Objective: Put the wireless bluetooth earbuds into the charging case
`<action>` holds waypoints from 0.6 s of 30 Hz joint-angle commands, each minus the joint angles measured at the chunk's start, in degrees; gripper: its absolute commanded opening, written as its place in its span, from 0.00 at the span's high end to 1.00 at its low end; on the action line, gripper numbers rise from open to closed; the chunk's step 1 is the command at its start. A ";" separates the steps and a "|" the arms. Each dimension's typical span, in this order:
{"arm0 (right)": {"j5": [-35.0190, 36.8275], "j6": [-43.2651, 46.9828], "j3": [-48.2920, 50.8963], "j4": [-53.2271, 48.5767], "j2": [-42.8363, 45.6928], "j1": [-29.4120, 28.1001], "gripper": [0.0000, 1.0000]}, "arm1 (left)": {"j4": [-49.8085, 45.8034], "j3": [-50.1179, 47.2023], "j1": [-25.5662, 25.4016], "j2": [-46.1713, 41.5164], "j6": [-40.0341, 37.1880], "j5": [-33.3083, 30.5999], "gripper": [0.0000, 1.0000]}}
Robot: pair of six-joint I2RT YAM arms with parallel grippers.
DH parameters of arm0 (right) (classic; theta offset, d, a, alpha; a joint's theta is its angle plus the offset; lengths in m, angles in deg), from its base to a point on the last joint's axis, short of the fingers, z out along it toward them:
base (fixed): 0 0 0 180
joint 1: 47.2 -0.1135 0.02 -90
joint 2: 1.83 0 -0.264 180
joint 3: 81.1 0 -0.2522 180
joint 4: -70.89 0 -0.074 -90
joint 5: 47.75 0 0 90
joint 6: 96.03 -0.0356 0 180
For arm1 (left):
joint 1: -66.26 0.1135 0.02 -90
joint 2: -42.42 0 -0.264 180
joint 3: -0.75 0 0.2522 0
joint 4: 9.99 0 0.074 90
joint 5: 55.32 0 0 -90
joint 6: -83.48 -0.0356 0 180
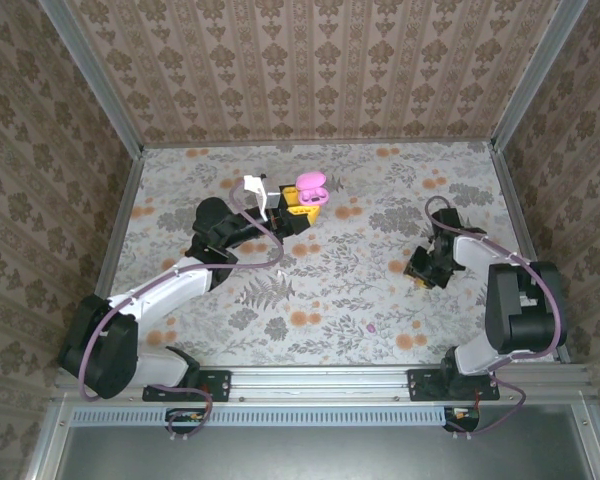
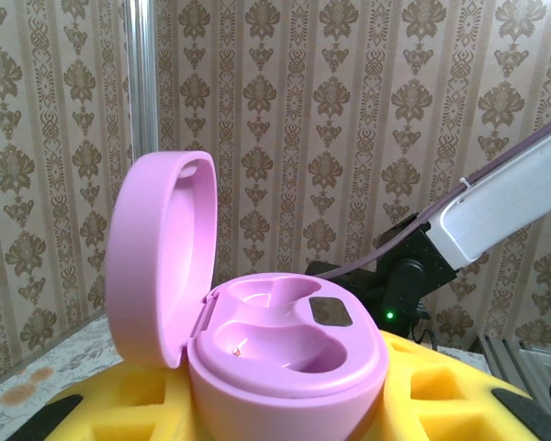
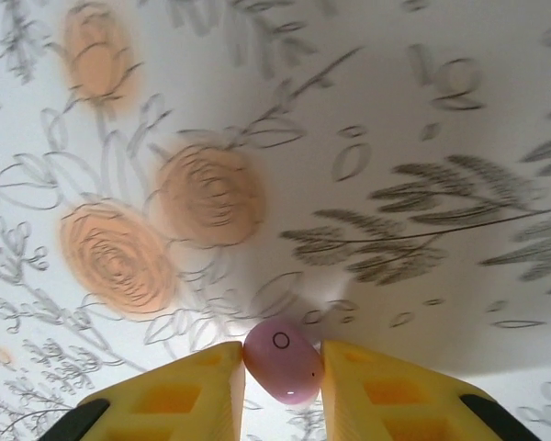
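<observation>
Top external: speck near right gripper

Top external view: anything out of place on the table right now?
One thing: a tiny pink speck lies alone on the table, toward its near edge; it is too small to identify. Otherwise, the left gripper holds the open charging case, wells empty, and the right gripper pinches a pink earbud.

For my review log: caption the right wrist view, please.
Right end effector pinches a pink earbud between yellow fingers over a floral tablecloth.
</observation>
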 commanded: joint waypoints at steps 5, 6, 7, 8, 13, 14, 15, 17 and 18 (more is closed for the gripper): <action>-0.16 -6.23 -2.80 4.32 -3.39 -6.09 0.72 | -0.43 0.66 -0.11 -1.59 -0.47 0.19 0.73; -0.21 -6.65 -2.88 4.69 -3.74 -6.54 0.72 | -0.59 0.63 -0.11 -1.65 -0.50 0.21 0.73; -0.37 -7.36 -2.89 5.25 -4.07 -7.15 0.72 | -0.70 0.62 -0.11 -1.70 -0.44 0.21 0.73; -0.40 -7.87 -2.89 5.60 -4.21 -7.48 0.72 | -0.85 0.65 -0.08 -1.77 -0.51 0.15 0.73; -0.66 -8.21 -3.39 6.19 -4.17 -8.17 0.72 | -1.13 0.78 -0.10 -1.79 -0.61 -0.02 0.73; -0.42 -7.85 -3.71 5.82 -4.29 -8.14 0.71 | -1.21 0.82 -0.11 -1.73 -0.68 -0.04 0.73; -0.24 -7.49 -3.91 5.48 -4.55 -8.13 0.71 | -1.24 0.92 -0.10 -1.70 -0.79 0.01 0.73; -0.15 -6.47 -4.34 4.88 -5.17 -8.12 0.70 | -1.26 0.98 -0.11 -1.62 -0.89 -0.02 0.73; -0.25 -5.90 -4.66 4.72 -5.52 -8.17 0.69 | -1.28 1.00 -0.11 -1.61 -0.88 -0.05 0.73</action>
